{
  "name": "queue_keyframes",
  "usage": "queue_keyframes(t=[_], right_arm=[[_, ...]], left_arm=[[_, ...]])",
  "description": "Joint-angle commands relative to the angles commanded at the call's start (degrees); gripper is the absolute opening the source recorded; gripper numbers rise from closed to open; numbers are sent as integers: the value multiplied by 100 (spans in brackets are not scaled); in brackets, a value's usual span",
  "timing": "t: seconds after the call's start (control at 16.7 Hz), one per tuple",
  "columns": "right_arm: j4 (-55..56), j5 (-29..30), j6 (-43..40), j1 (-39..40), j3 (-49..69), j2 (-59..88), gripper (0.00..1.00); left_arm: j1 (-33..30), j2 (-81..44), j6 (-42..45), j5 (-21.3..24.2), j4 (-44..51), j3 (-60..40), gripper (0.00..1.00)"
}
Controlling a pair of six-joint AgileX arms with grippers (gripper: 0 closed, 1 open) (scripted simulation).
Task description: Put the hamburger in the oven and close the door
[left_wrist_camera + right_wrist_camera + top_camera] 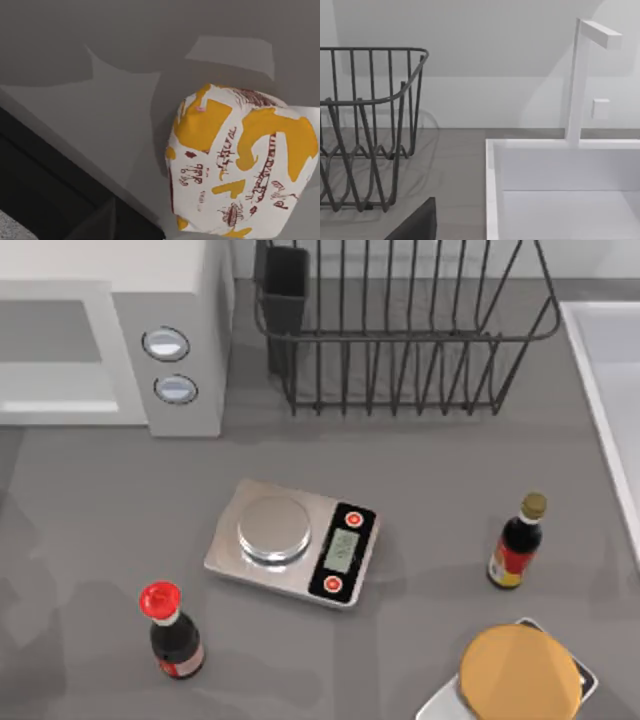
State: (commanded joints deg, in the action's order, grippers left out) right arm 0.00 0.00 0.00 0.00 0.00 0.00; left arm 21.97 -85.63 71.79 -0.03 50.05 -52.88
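Left end effector (107, 225): a dark part of it shows at the edge of the left wrist view; whether it is released or clenched cannot be told.
Hamburger (240, 165): close ahead of the left end effector, apart from it. It is a rounded bundle in white paper with yellow patches and dark red print, resting on a grey surface. Whether that surface is the desk or the oven floor cannot be told.
Right end effector (417, 222): a dark part of it shows low in the right wrist view; its state cannot be told.
Ahead of the right end effector: wire dish rack (365, 125) to one side and white sink (492, 190) with its tap (575, 80) to the other, grey desk (455, 165) between them.
Oven (185, 300): white, at the desk's far left corner, two round knobs (166, 343) on its panel.
Door (55, 340): grey window, white frame, seemingly in line with the knob panel.
Other items on the desk: steel kitchen scale (290, 540) at centre; red-capped dark bottle (172, 635) near left; gold-capped dark bottle (518, 545) at right; large tan disc on a white base (520, 675) at the near right edge.
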Motion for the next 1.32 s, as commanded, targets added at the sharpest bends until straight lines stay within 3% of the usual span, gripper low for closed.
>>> queue_keyframes(t=[0.24, 0.66, 1.14, 1.32], right_arm=[[0, 0, 0, 0, 0, 0, 100], [0, 0, 0, 0, 0, 0, 100], [0, 0, 0, 0, 0, 0, 100], [0, 0, 0, 0, 0, 0, 100]], left_arm=[[213, -812, 712, 19, 447, -571, 100], [186, -863, 758, 24, 475, -594, 100], [235, -1707, 792, 24, -1236, 210, 100], [240, -1844, 798, 24, -1451, 344, 100]])
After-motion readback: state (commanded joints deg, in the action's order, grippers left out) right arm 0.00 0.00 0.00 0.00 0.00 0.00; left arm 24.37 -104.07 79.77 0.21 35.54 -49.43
